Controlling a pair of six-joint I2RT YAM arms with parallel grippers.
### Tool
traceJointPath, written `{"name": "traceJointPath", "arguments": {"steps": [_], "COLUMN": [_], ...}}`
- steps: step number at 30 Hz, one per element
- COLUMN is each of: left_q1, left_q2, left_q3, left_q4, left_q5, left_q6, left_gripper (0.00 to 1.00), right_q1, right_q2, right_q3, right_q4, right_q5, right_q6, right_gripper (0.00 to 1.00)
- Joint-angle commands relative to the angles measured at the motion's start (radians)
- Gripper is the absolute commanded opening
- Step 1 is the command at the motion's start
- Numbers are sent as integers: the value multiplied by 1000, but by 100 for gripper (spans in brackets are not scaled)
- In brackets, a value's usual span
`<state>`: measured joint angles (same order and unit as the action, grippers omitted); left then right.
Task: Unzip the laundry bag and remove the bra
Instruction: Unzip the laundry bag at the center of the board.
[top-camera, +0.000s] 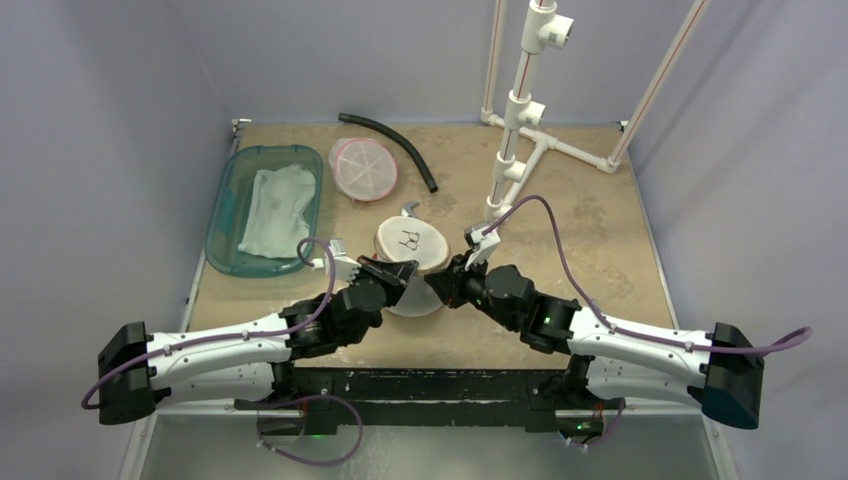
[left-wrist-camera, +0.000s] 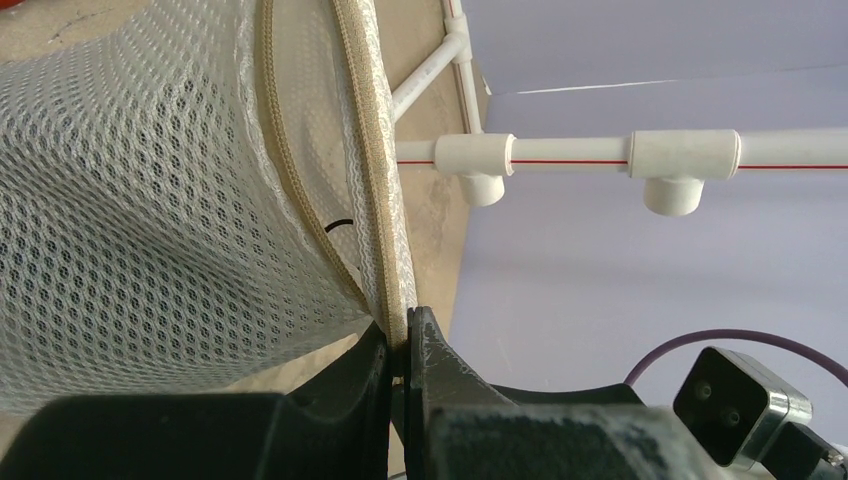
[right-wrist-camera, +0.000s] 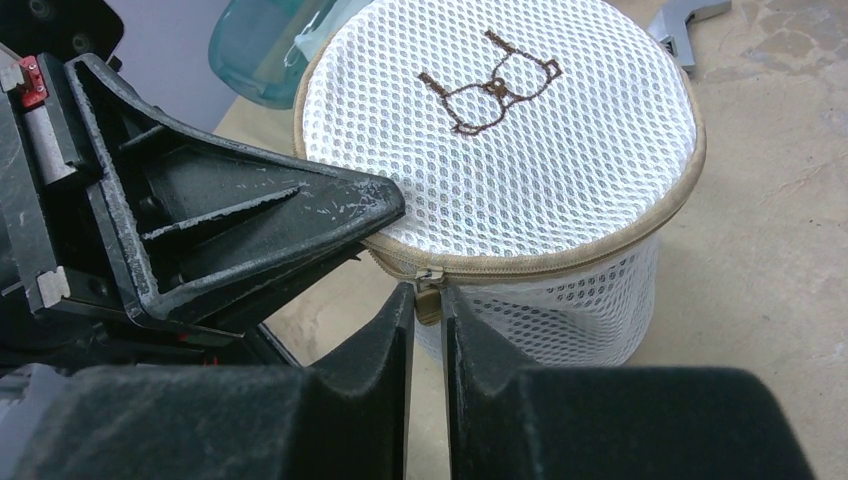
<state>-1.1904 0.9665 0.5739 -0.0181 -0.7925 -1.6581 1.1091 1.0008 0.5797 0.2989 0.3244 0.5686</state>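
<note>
The laundry bag (top-camera: 410, 245) is a round white mesh drum with tan trim and a brown bra outline stitched on its lid (right-wrist-camera: 490, 85). It stands at the table's middle, between both arms. My left gripper (left-wrist-camera: 405, 330) is shut on the bag's tan zipper seam (left-wrist-camera: 385, 250) at the lid's edge; in the top view it (top-camera: 400, 272) sits at the bag's near left. My right gripper (right-wrist-camera: 428, 296) is at the bag's near side, its fingertips pressed on both sides of the tan zipper pull (right-wrist-camera: 429, 309). The zipper looks partly open. The bra is hidden.
A teal tray (top-camera: 225, 215) holding a white cloth (top-camera: 275, 210) lies at the back left. Beside it is a pink-rimmed round mesh piece (top-camera: 364, 168), and behind that a black hose (top-camera: 395, 140). A white PVC pipe frame (top-camera: 520, 110) stands at the back right. A small grey part (top-camera: 410, 210) lies behind the bag.
</note>
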Motion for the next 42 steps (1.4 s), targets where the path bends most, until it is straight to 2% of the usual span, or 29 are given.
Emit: {"name": "traceJointPath", "arguments": {"steps": [1,7,10,14,22,31,42], "left_q1": [5,5,6,6,6,5,7], "left_q2": [-26,-27,-30,-31,-35,-45,-28], "left_q3": [-3,-6,-11,-15,-14,-13,-14], "left_q4": [33,33,32,35,38,31,43], "left_q5": [-25,-23,-26,-27,-25,-32,-15], "left_q6": [3,-1,-1,-4,-2,4,-3], "left_gripper": [0,0,0,0,0,0,0], "right_q1": [4,4,3,4,4,3,4], "right_q2": [6,2,-12,-24,7,-1,-6], "right_q3": [13,9,1,-9,1,-20,-25], "right_q4": [29,23,29,42,47,65,58], "right_q5": [4,4,-4,-13,-21,-36,-25], "right_q6": [2,4,5,9,10,23,27], "right_gripper": [15,16,25,30,26,34,18]}}
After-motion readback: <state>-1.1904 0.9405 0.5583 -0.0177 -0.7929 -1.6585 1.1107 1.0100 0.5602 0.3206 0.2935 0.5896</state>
